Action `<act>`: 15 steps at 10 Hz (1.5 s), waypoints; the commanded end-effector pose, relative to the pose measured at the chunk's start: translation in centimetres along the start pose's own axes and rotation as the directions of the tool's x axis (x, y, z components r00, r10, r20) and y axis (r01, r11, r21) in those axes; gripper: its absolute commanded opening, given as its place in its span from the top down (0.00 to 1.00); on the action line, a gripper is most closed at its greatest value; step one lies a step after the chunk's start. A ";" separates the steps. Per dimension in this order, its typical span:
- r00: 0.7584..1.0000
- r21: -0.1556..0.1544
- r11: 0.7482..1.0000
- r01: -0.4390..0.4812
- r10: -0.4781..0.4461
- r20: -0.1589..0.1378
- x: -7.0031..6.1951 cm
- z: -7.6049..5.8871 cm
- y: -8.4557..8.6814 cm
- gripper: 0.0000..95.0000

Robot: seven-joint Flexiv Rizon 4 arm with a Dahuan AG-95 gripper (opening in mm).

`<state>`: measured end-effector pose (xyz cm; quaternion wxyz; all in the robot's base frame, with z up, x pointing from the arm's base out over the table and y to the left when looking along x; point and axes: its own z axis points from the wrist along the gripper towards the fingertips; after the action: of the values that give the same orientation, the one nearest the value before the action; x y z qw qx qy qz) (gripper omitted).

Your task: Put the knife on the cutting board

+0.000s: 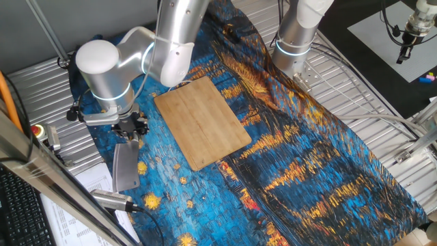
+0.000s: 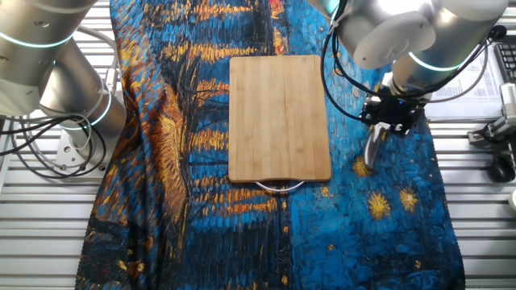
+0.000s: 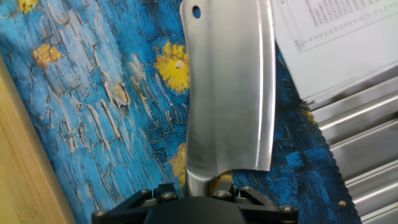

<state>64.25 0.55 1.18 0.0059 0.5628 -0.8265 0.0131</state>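
The knife (image 1: 125,167), a grey metal cleaver, is left of the cutting board over the blue painted cloth. My gripper (image 1: 130,130) is shut on its short handle, and the blade points down from the hand toward the table top. In the hand view the broad blade (image 3: 230,93) fills the middle and its handle runs in between my gripper's (image 3: 202,186) jaws. In the other fixed view the knife (image 2: 372,150) hangs below the gripper (image 2: 391,113), right of the board. The cutting board (image 1: 201,123) (image 2: 280,117) lies flat with nothing on it; its edge shows in the hand view (image 3: 18,174).
A silver-and-black cylindrical tool (image 1: 113,199) lies beyond the knife beside printed papers (image 1: 89,184) (image 3: 336,43). A second arm's base (image 1: 297,41) (image 2: 48,72) stands on the board's far side. A keyboard (image 1: 13,205) and ribbed metal tabletop (image 3: 367,130) border the cloth.
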 end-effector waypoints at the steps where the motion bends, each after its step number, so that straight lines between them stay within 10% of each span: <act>1: 1.000 0.000 1.000 -0.002 0.002 -0.004 0.0 0.1 0.0 0.60; 6: 1.000 -0.002 1.000 0.002 -0.002 -0.003 0.0 0.7 0.1 0.60; 7: 1.000 -0.001 1.000 -0.006 0.006 -0.004 0.0 0.7 0.1 0.80; 10: 1.000 -0.003 1.000 -0.012 0.012 -0.003 0.0 0.8 0.2 0.80; 11: 1.000 -0.003 1.000 -0.017 0.017 -0.001 0.0 0.7 0.2 1.00; 15: 0.999 -0.003 0.999 -0.034 0.034 0.001 0.0 0.5 0.1 1.00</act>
<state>64.13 0.59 0.63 0.0063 0.5489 -0.8358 0.0112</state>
